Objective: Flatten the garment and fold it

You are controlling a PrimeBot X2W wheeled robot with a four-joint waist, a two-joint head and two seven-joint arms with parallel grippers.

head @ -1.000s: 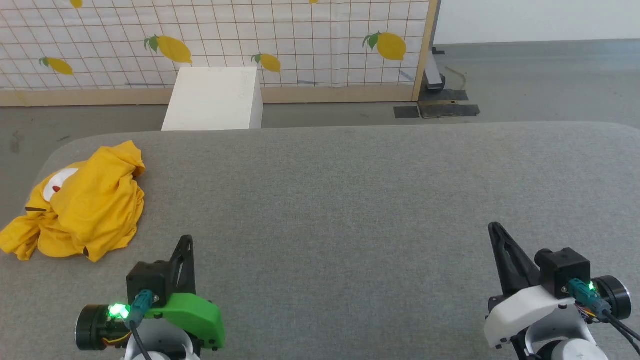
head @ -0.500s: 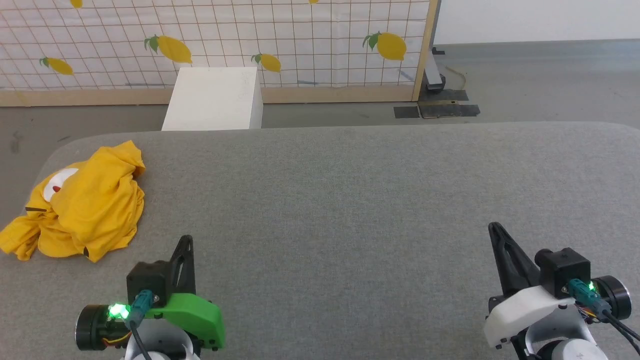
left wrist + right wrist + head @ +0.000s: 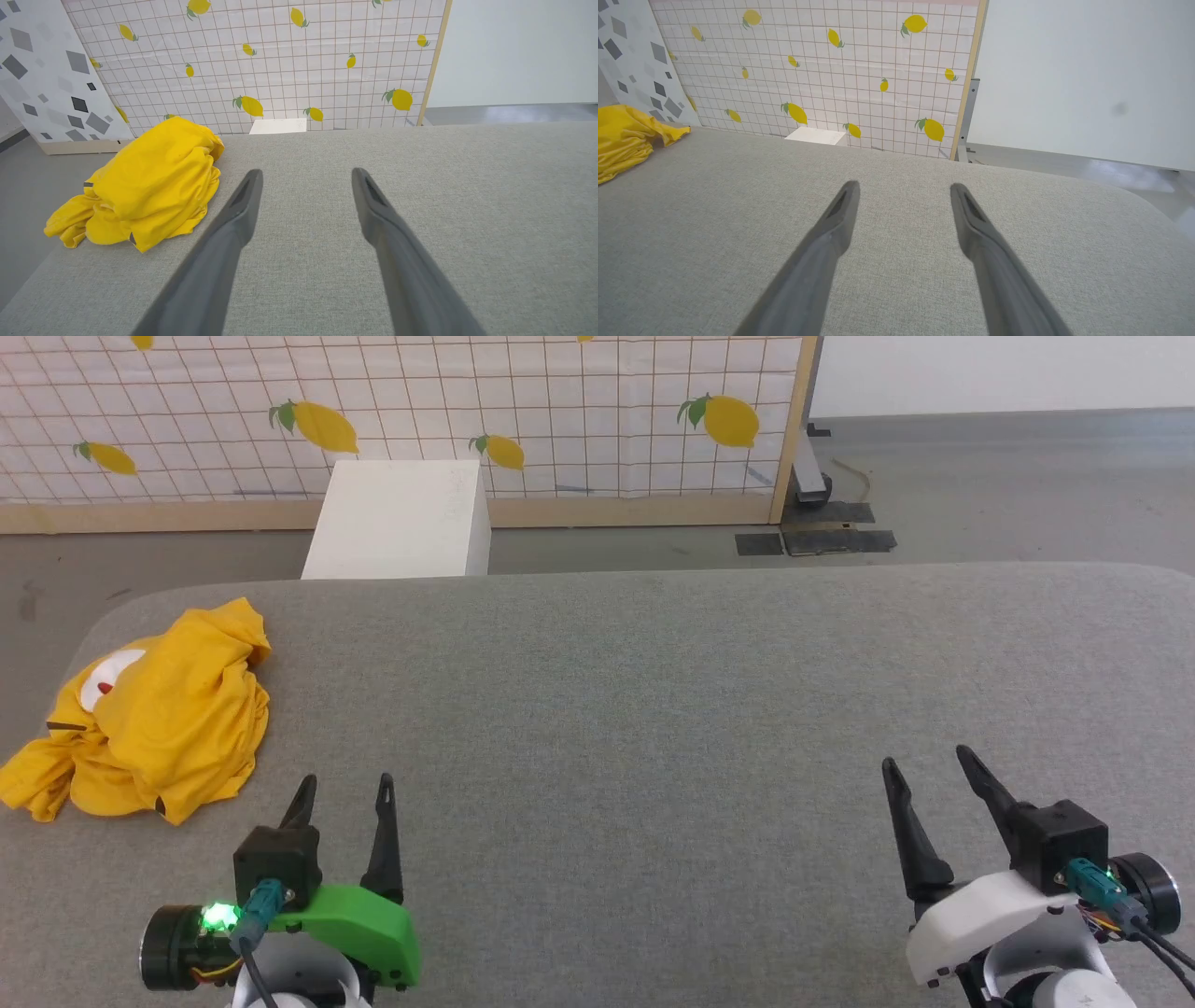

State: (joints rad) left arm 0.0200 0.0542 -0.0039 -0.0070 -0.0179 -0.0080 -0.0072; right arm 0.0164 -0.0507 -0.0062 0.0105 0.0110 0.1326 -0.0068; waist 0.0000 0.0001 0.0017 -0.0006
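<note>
Yellow shirt (image 3: 168,709) lay crumpled; left hand (image 3: 345,778) and right hand (image 3: 924,756) stood spread wide, empty; I'd pinch what seemed a hem.

Head camera overlooks the table (image 3: 653,663); wrist cameras skim it low (all face the lemon screen (image 3: 560,420)).

Bare desk (image 3: 653,691) stretches ahead of your right hand (image 3: 924,758); the heaped garment (image 3: 159,719) stands forward-left of your left hand (image 3: 346,780), at the desk's edge.
</note>
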